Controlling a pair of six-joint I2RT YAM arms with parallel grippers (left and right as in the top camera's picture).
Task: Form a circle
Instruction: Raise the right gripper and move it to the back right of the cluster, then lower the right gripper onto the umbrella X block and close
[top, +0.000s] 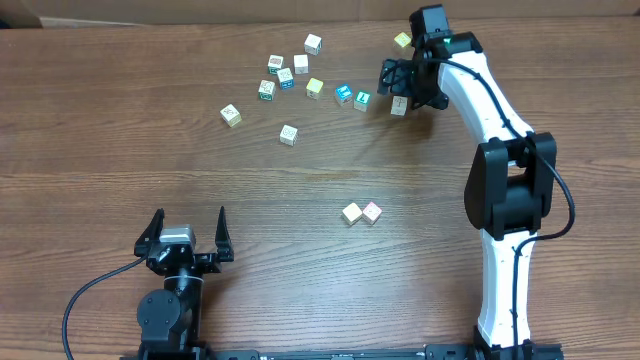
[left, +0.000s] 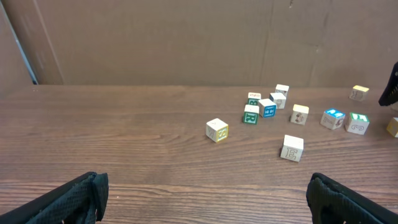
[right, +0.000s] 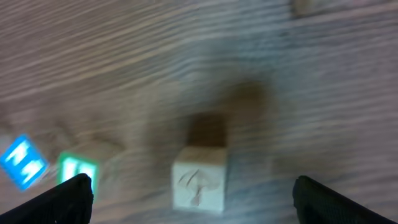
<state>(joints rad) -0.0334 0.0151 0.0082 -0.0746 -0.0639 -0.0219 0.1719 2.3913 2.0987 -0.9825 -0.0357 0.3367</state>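
Lying centrally on the table (top: 100, 150) overhead are two touching pale cubes, well apart from the wide-spread left gripper (top: 189, 218) and right gripper (top: 395, 88); left wrist shows scattered cubes (left: 268, 107), right wrist a cream cube (right: 200, 185) between gaping fingers (right: 62, 200).

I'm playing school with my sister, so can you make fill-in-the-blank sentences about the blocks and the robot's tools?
1. In the middle of the table, ____ pale cubes sit touching each other.
2. The left tool and the right tool are both ____.
3. A cream cube sits under the ____ tool.
Missing words: two; open; right.
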